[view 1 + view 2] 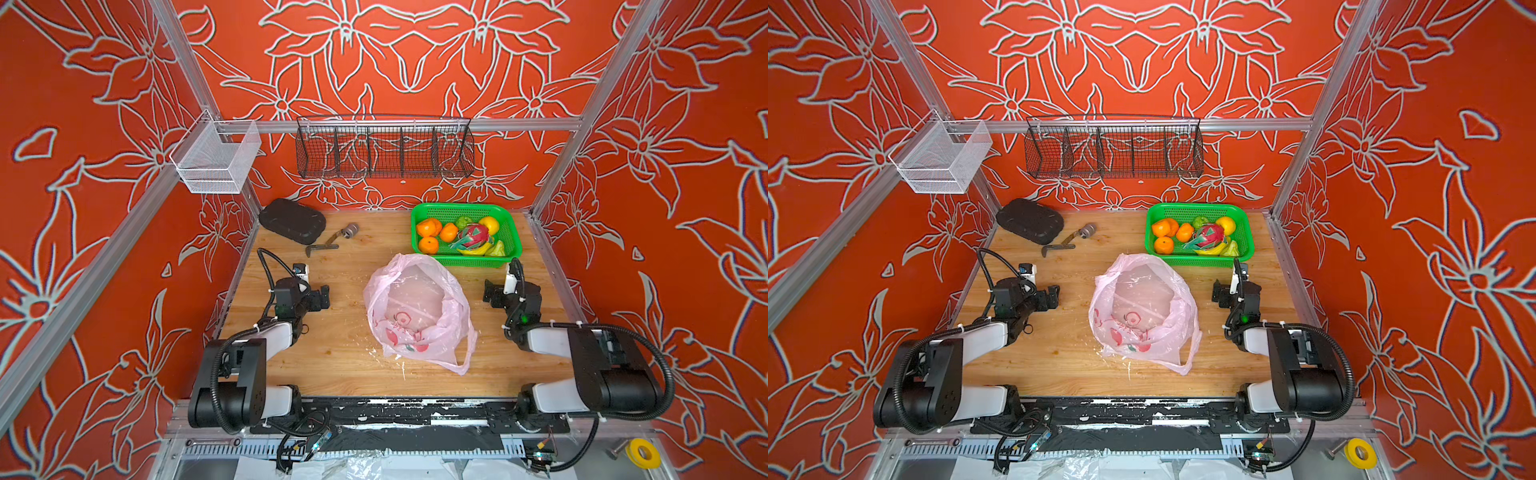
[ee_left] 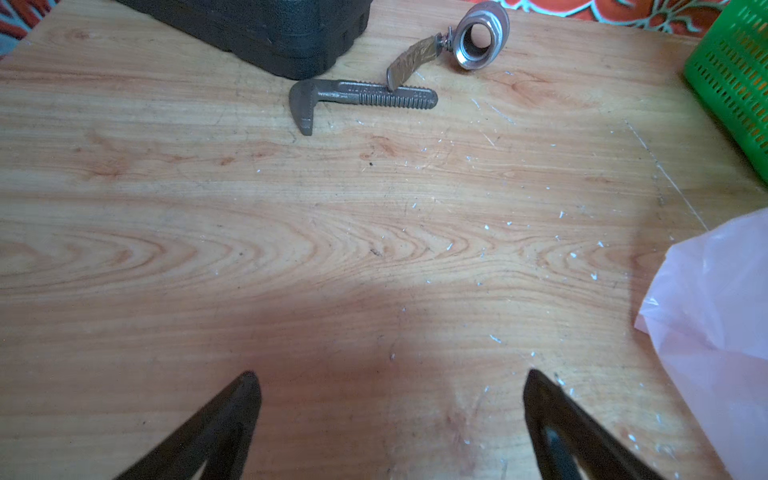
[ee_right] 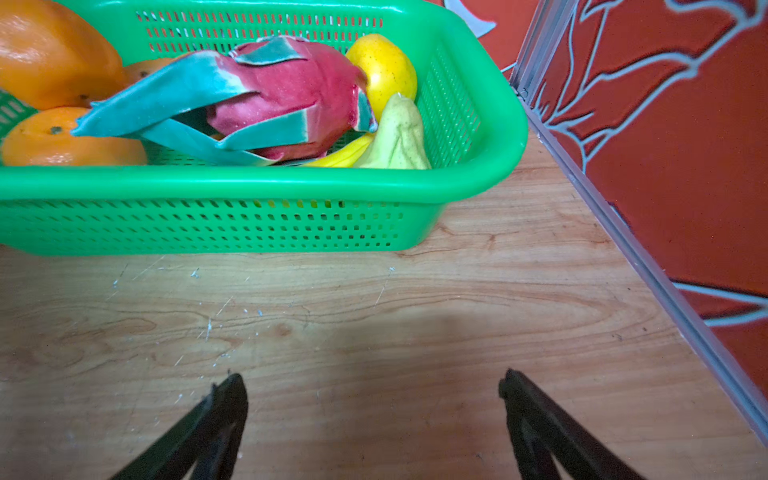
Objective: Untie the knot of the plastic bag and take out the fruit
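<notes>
Plastic bag [image 1: 415,309] lies open in the middle of the counter [image 1: 328,353], and both claws are spread wide and hold nothing.
We see the fruit [image 1: 457,235] inside the green basket [image 1: 473,262] at the far right of the counter, just behind the bag: oranges, a dragon fruit [image 3: 286,91], a yellow one and green ones. The mouth of the bag faces upward, and one handle loop [image 1: 461,365] rests on the wood at its near side. The left claw [image 1: 322,297] hovers to the left of the bag, apart from it. The right claw [image 1: 490,293] hovers to its right, near the front wall of the basket. In both wrist views only bare wood shows between the fingertips.
</notes>
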Controlling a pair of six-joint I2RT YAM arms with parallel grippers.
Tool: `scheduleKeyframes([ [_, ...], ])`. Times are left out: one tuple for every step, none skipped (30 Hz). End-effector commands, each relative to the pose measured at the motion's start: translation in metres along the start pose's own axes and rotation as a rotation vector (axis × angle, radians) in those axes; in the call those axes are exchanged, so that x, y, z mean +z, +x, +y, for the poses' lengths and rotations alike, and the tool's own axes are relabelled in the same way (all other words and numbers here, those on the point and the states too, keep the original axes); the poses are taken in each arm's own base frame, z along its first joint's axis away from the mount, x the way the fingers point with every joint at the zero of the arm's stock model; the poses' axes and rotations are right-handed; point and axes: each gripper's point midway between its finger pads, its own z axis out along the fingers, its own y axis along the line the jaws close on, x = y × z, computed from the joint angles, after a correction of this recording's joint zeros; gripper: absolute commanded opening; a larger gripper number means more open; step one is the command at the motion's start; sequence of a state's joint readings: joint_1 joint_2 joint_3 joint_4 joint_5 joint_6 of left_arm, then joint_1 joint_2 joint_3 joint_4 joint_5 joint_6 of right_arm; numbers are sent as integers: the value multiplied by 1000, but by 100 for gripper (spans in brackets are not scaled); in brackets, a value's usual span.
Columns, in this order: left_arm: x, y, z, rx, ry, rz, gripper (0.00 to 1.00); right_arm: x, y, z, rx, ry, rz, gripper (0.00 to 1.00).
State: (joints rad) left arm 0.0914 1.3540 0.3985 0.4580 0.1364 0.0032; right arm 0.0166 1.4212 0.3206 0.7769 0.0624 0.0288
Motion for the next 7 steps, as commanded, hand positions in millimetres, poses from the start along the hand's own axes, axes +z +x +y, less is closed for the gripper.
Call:
scheduleKeyframes([
  [-2,-16,-5,16,18,-49,97,7,-7,1,-39,34,2,97],
  [-2,-16,-5,16,17,-50,97,6,-8,1,-39,35,0,97],
  [-2,-15,-5,15,18,-48,97,5,-8,0,-39,34,3,97],
  [-2,-16,-5,16,16,-50,97,2,-10,0,-36,33,-20,97],
  [-2,-16,-4,16,16,-49,97,-1,-10,1,-40,27,-29,97],
  [-2,-15,-5,16,17,-47,97,-2,-9,1,-40,25,-27,97],
  [-2,-16,-5,16,16,-48,97,-1,-10,2,-41,23,-30,97],
])
